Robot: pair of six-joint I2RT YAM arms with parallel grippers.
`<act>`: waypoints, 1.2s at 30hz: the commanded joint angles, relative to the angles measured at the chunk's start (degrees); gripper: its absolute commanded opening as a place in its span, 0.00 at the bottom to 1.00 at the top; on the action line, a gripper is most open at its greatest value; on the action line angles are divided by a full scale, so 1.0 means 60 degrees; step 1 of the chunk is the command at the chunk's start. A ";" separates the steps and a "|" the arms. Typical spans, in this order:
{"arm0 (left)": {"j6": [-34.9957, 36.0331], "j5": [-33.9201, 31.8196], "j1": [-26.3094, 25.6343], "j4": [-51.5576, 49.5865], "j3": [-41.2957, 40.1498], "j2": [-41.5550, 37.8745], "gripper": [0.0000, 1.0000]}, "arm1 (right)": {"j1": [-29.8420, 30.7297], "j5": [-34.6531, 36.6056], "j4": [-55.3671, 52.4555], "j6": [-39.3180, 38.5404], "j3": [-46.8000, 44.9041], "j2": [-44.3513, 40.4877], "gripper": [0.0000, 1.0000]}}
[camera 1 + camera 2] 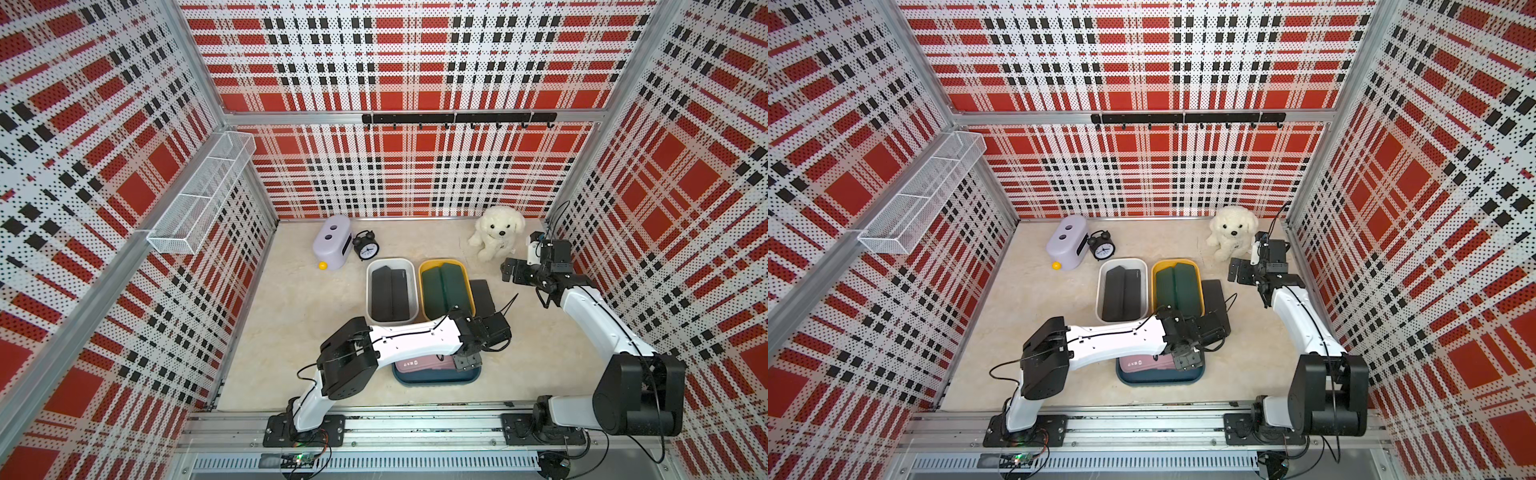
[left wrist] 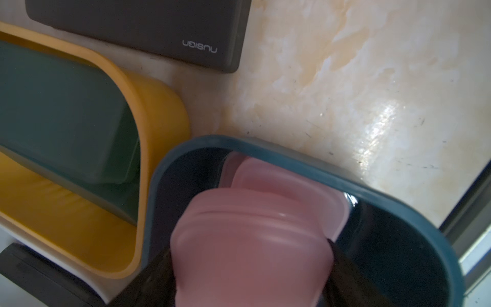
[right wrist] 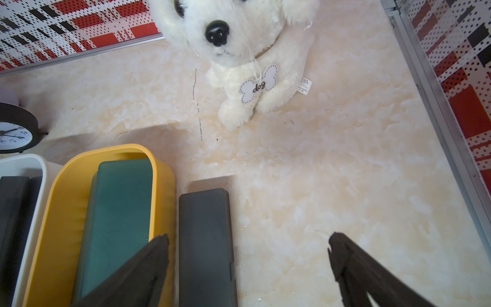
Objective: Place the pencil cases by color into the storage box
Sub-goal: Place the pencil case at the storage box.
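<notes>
**Pink pencil case [image 2: 252, 212] in left gripper [image 2: 247, 247]; loose black case [image 1: 482, 291] on table**

Left gripper: fingers closed onto the pink pencil case from both sides, over the dark blue bin [image 2: 207, 142] at the front of the table. A second pink case [image 2: 265, 175] lies in that bin underneath. The wrist view is blurred close to the lens, so I cannot tell whether the two pink cases touch. In both top views this gripper is at the blue bin's right end.

Black cases [image 1: 388, 293] lie in the white bin [image 1: 368, 286]. Dark green cases [image 1: 446, 291] lie in the yellow bin [image 1: 421, 286], which stands beside it.

The loose black case lies flat on the tabletop, just beside the yellow bin on its right.

Right gripper [image 3: 249, 238]: jaws spread wide and holding nothing. It hangs above bare tabletop next to the loose black case, with the plush dog [image 3: 239, 53] ahead of it.
</notes>
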 commanded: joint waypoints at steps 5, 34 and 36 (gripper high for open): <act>0.0255 -0.0050 0.0019 0.0176 0.0009 0.0052 0.73 | -0.0108 -0.0045 0.0206 -0.0105 -0.0066 -0.0292 1.00; 0.0107 -0.0663 -0.0391 -0.0112 0.0986 -0.0615 0.95 | -0.0137 0.0005 0.0039 -0.0207 -0.0009 -0.0193 1.00; -0.0015 -0.0749 -0.0391 -0.0055 0.0941 -0.0887 0.96 | -0.0135 0.0068 -0.0045 -0.0250 -0.0051 -0.0160 1.00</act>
